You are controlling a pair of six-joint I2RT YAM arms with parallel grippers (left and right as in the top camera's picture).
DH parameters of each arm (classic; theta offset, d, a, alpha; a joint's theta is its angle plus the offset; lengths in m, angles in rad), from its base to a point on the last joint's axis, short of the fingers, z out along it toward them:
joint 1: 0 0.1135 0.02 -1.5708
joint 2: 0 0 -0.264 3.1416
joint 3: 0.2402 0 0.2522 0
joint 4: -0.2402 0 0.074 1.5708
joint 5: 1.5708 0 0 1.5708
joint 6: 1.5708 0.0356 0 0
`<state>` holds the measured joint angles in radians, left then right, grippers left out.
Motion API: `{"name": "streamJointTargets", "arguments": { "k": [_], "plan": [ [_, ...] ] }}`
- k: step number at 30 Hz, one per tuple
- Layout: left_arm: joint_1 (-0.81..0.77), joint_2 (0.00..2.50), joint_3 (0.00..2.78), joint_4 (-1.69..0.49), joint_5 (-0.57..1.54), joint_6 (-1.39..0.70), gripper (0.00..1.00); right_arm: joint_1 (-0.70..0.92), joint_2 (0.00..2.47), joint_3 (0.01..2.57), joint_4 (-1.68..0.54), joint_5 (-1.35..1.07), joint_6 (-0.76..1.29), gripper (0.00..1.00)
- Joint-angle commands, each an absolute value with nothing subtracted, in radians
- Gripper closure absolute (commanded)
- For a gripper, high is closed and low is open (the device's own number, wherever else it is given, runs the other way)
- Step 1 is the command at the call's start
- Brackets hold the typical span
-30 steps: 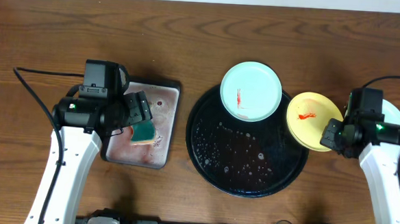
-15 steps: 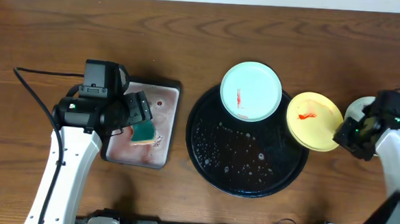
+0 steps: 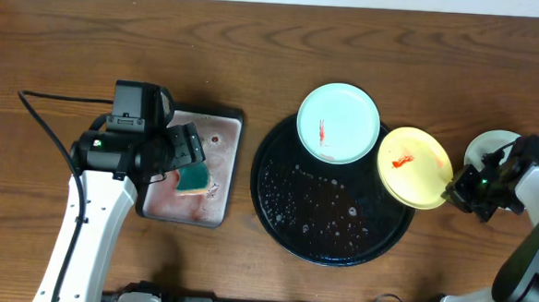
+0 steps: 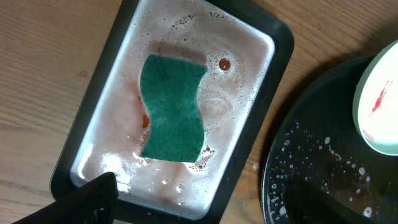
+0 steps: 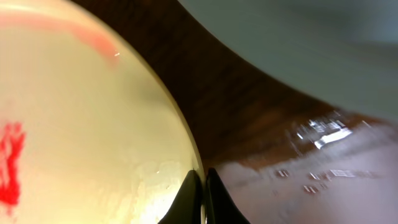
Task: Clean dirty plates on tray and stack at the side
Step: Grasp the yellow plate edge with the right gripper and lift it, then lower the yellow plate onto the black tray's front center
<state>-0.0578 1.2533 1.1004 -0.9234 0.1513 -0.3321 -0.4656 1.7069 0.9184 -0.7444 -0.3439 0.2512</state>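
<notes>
Right end effector (image 3: 459,187) clamped on yellow plate (image 3: 414,168) rim, 3 o'clock of tray (image 3: 307,222) | left end effector (image 3: 186,158) apart over sponge (image 4: 172,109) | step: plate pickup | next: probably release plate

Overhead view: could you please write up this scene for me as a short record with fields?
black tray: wet, speckled with bubbles
mint plate: over the tray's far rim, red smear
yellow plate: over the tray's right rim, red smear
pale plate: on the table at far right, partly hidden
green sponge: lying in small rectangular tray
left gripper: open, empty
right gripper: shut on yellow plate's edge
</notes>
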Motion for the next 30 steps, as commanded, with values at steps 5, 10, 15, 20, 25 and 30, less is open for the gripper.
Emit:
{"name": "streamJointTargets", "arguments": {
  "k": [5, 10, 15, 20, 25, 30],
  "plan": [
    [-0.056, 1.256, 1.123, -0.927, 0.149, -0.322, 0.15, -0.437, 1.491, 0.910, -0.803, -0.323, 0.206, 0.99],
    [-0.056, 1.256, 1.123, -0.927, 0.149, -0.322, 0.15, -0.311, 1.379, 0.909, -0.874, -0.322, 0.146, 0.99],
    [-0.056, 1.256, 1.123, -0.927, 0.149, -0.322, 0.15, -0.123, 1.352, 0.908, -0.932, -0.322, 0.121, 0.99],
    [-0.056, 1.256, 1.123, -0.927, 0.149, -0.322, 0.15, 0.070, 1.355, 0.851, -0.892, -0.281, 0.187, 0.99],
    [-0.056, 1.256, 1.123, -0.927, 0.149, -0.322, 0.15, 0.171, 1.363, 0.770, -0.756, -0.221, 0.239, 0.99],
    [-0.056, 1.256, 1.123, -0.927, 0.149, -0.322, 0.15, 0.219, 1.370, 0.738, -0.634, -0.225, 0.073, 0.82]
  ]
}}
